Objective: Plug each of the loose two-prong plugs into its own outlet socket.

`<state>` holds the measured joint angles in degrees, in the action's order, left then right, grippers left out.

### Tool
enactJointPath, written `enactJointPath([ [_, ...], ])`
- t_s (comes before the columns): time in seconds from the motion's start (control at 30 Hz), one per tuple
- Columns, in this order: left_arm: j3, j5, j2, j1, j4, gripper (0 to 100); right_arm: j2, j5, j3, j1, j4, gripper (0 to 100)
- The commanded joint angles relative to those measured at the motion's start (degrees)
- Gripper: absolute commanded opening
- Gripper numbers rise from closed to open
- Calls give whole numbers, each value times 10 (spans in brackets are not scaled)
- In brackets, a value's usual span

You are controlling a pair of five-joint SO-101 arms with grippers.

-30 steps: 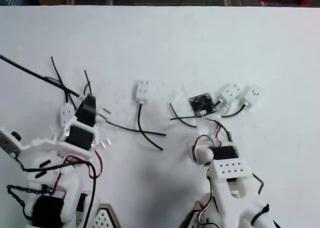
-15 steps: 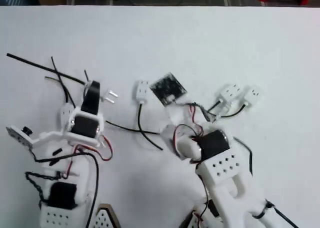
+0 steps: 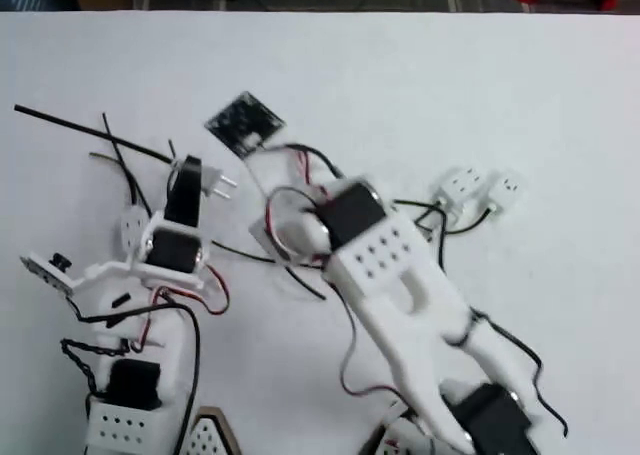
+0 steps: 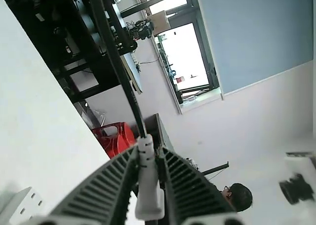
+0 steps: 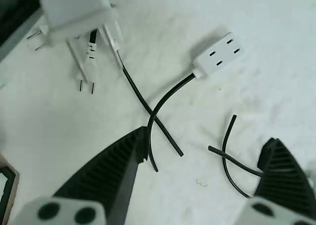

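Observation:
My left gripper [image 4: 148,153] is shut on a white two-prong plug [image 4: 149,198] whose black cord [image 4: 121,71] runs away from it. From above, that plug [image 3: 215,183] sticks out of the left gripper [image 3: 190,178] with its prongs pointing right. My right gripper [image 5: 205,143] is open above the table, and a white outlet socket [image 5: 217,54] with a black cord lies beyond its fingers. A loose plug [image 5: 88,57] lies beside the held one. The right arm [image 3: 375,260] stretches across the table's middle.
Two more white outlets [image 3: 460,187] [image 3: 505,190] sit at the right, and another outlet [image 3: 133,225] lies beside the left arm. Loose black cords [image 3: 110,150] trail at the far left. A short cord piece [image 5: 229,156] lies between the right fingers.
The right arm has swung left and outward from the right-hand outlets to the middle outlet. The left arm raised its plug slightly a second ago and has since hardly moved.

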<state>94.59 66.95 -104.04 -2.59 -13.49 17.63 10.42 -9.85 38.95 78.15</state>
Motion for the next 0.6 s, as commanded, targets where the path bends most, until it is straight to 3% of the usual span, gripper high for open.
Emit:
enactJointPath([
  [0.0, -4, 4, -2, -5, 11, 26, -46, -4, 75, 6, 3, 354],
  [0.57, 9, 4, -2, -5, 15, 26, -228, 1, 295, 0, 2, 354],
])
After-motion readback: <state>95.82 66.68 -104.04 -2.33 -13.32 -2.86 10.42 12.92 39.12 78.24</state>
